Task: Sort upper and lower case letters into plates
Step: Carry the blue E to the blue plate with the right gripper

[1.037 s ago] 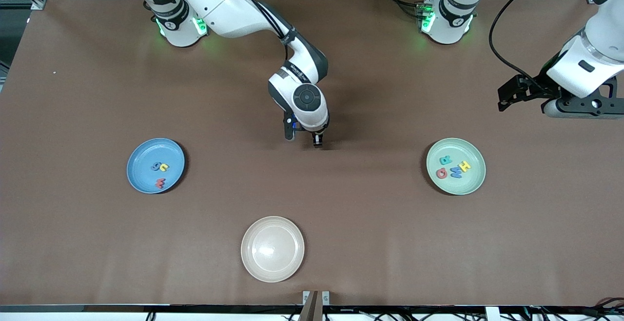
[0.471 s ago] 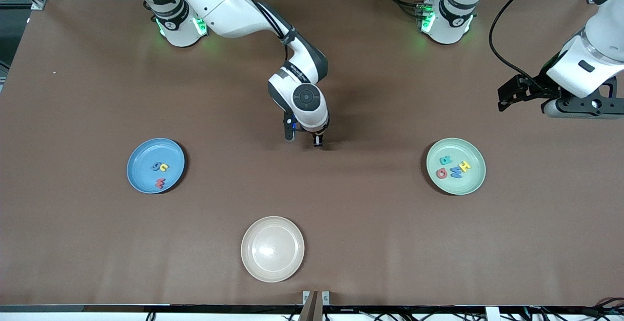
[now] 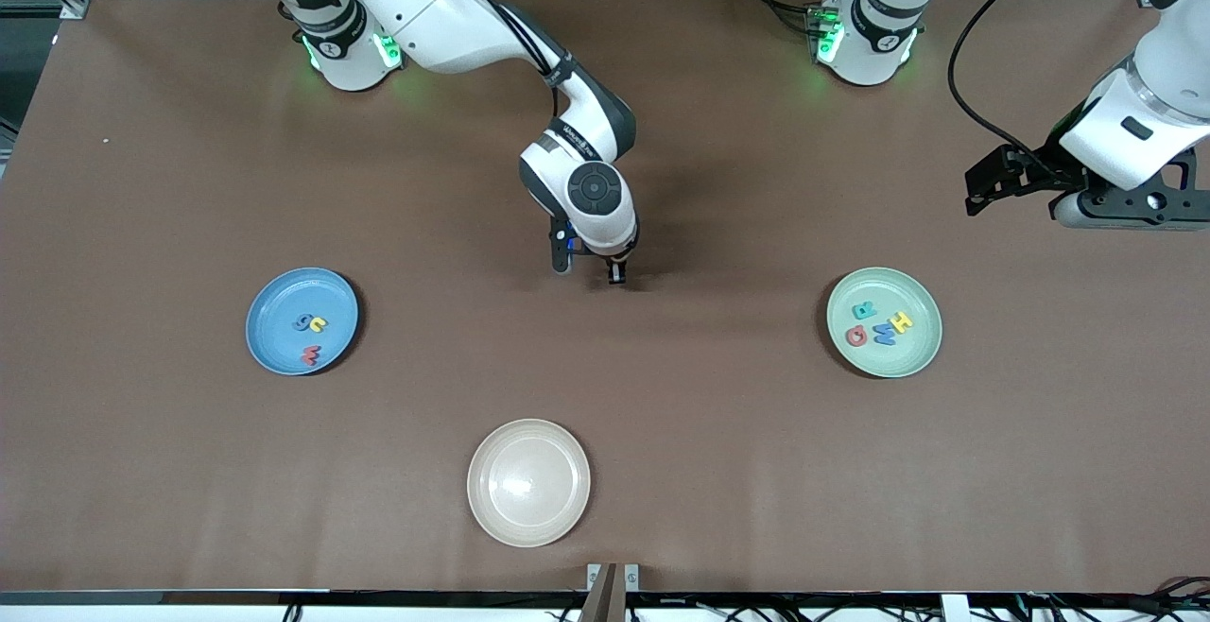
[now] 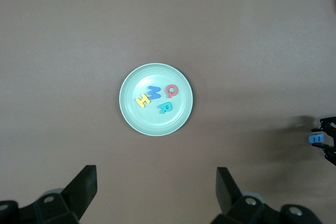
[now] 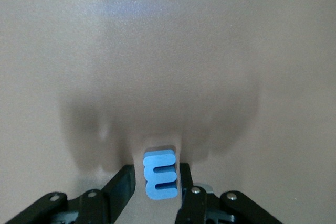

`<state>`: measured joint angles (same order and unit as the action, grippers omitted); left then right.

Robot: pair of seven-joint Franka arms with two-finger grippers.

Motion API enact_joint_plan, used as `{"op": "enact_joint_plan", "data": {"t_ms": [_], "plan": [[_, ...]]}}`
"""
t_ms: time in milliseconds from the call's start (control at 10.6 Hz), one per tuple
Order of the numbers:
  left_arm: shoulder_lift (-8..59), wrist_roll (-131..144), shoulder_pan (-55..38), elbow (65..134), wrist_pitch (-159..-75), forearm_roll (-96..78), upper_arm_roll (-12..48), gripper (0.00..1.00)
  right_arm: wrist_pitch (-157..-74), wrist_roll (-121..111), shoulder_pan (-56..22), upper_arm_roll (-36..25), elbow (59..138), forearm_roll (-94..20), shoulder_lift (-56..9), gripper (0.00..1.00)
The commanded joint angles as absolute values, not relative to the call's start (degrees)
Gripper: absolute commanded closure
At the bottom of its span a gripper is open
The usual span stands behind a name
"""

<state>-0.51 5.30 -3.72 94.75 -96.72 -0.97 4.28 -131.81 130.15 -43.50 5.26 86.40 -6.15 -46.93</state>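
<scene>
The right gripper [image 3: 588, 267], just above the middle of the front frame, is down at the brown table [image 3: 718, 433] with its two black fingers [image 5: 122, 184] closing on but not yet gripping a small chunky blue foam letter [image 5: 159, 176] — in the right wrist view it reads as an "m" or an "E" turned sideways, and I cannot tell which.

The step in hand looks like the pickup of the last loose letter. The round sky-blue matte plate [image 3: 274, 350], at the left of the front frame, holds three small letters, and the round pale mint-green plate [image 3: 915, 353], at the right, holds four capitals. A cream-beige plate [image 3: 528, 481] lies at the bottom centre.

The left gripper [image 4: 156, 192] waits with fingers spread wide, holding nothing, at the upper right edge of the front frame, above the mint plate.

Next, I judge, comes a straight lift — then a carry to whichever plate matches the letter's case, likely the blue one, with a low release so it does not bounce.
</scene>
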Motion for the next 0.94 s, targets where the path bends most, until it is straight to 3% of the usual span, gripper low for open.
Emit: {"op": "enact_joint_plan", "data": {"t_ms": [0,283,848], "plan": [[-1.8,4.6,-4.1,96.2,-97.3,0.4,4.1,0.00,-131.9,131.3,-44.1,5.1,86.7,-5.5,-47.3,0.71],[-1.8,4.6,-4.1,96.2,-97.4,0.4,4.1,0.00,-131.6,130.6,-44.0,5.1,86.7,-4.5,-47.2,0.85],[-1.8,4.6,-4.3,96.2,-97.4,0.4,4.1,0.00,-127.4,125.4,-42.0,5.4,85.9,-4.7,-44.2,1.00]]}}
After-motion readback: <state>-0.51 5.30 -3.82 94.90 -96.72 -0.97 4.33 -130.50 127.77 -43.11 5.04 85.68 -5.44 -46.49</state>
